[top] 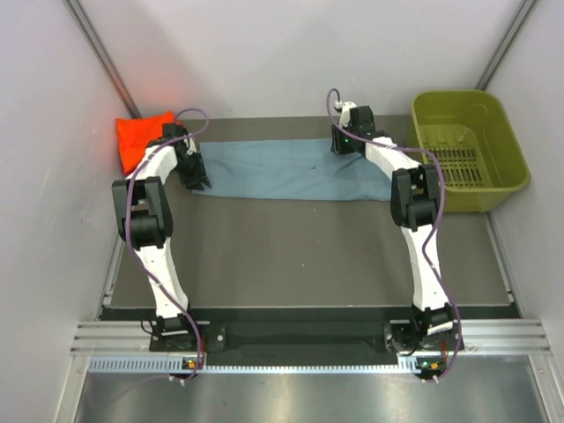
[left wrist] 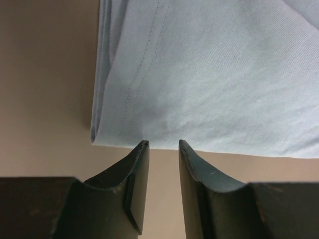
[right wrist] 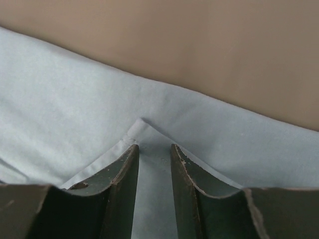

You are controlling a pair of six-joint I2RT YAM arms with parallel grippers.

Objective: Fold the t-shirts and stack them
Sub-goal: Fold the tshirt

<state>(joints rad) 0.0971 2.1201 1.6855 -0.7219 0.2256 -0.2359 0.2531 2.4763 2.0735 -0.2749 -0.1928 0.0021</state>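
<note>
Shirts first, from above: your grey-blue shirt (top: 282,172) lies as a long folded strip across the far side of the table (top: 291,256), with an orange shirt (top: 141,137) near its left end and a green basket (top: 515,163) to the right. The left gripper (top: 198,183) and right gripper (top: 346,145) sit at opposite ends of the strip

Left wrist: your left gripper (left wrist: 163,143) is open, bare table (left wrist: 45,74) showing between the fingers and the tips just at the grey-blue shirt's (left wrist: 214,74) edge

Right wrist: your right gripper (right wrist: 154,147) leaves a narrow gap over the grey-blue shirt (right wrist: 65,114), beside a turned-up corner (right wrist: 137,125); it is not gripping cloth yet

Left end effector (left wrist: 163,144), jaws slightly apart, at folded edge of grey-blue t-shirt (left wrist: 209,74)
</note>
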